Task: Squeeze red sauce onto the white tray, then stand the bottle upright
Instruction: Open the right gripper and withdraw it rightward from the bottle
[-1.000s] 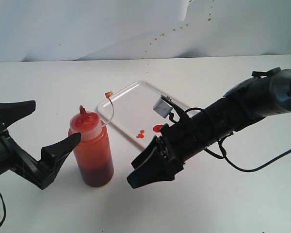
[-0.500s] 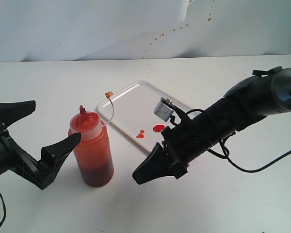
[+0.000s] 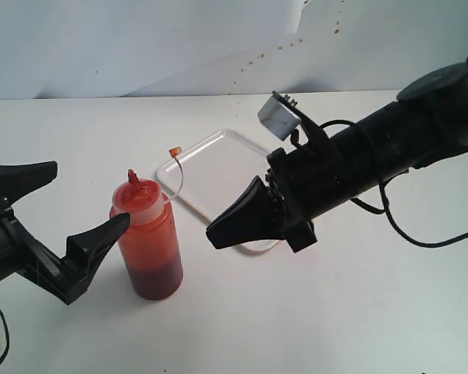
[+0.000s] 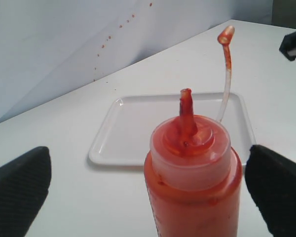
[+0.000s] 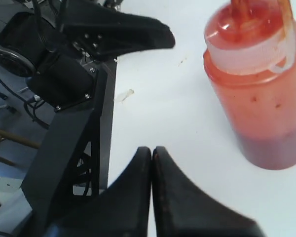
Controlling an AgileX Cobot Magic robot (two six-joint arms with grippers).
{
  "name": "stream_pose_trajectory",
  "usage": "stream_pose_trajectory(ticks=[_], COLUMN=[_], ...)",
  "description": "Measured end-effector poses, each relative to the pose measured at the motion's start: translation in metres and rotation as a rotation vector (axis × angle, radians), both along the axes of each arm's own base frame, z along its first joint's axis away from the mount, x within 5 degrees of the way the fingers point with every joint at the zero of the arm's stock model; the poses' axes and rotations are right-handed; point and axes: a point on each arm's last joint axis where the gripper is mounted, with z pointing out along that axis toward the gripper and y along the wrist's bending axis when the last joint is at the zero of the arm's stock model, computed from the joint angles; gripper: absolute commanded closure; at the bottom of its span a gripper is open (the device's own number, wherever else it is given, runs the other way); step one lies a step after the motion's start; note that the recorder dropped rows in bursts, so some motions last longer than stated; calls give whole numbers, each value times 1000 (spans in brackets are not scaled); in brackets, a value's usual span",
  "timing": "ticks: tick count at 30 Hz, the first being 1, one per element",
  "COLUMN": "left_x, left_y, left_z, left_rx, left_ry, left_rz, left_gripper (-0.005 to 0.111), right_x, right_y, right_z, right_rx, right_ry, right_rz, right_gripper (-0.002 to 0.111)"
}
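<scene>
**Count.** I count one bottle, one white tray and two grippers, all over a white table. The bottle carries one nozzle and one tip cap on a thin curved tether.

**Bottle: place and axis.** The bottle stands on its base on the table, just beside the tray's near left corner and off the tray. Its long axis is vertical and the nozzle points straight up. The tether arches up and over toward the tray. The red sauce shows darkest in the lower part of the bottle, and the walls above it are tinted orange-red.

**Tray.** The tray lies flat, with its long side running diagonally away from the bottle. In the exterior view the right arm covers its near right part.

**Left gripper**. Its jaws are spread wide, with the bottle ahead of them. In the left wrist view one finger is well clear of the bottle. The other finger is close beside it, and I cannot tell whether that one touches.

**Right gripper**. Its jaws are pressed together on nothing, as the right wrist view confirms. The tip points toward the bottle but stays apart from it, in front of the tray's near edge.
</scene>
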Motion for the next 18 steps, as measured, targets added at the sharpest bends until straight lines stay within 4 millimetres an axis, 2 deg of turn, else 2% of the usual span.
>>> stream_pose_trajectory(ticks=[9,18], left_x=[0,0], left_y=[0,0], left_z=[0,0], left_rx=[0,0], left_ry=[0,0], left_rz=[0,0], left_gripper=[2,2], right_x=[-13,-34], right_y=[-5,-13], right_z=[39,59], right_rx=[29,35], right_ry=[-38,-59], right_rz=[-41,-54], right_gripper=[108,108])
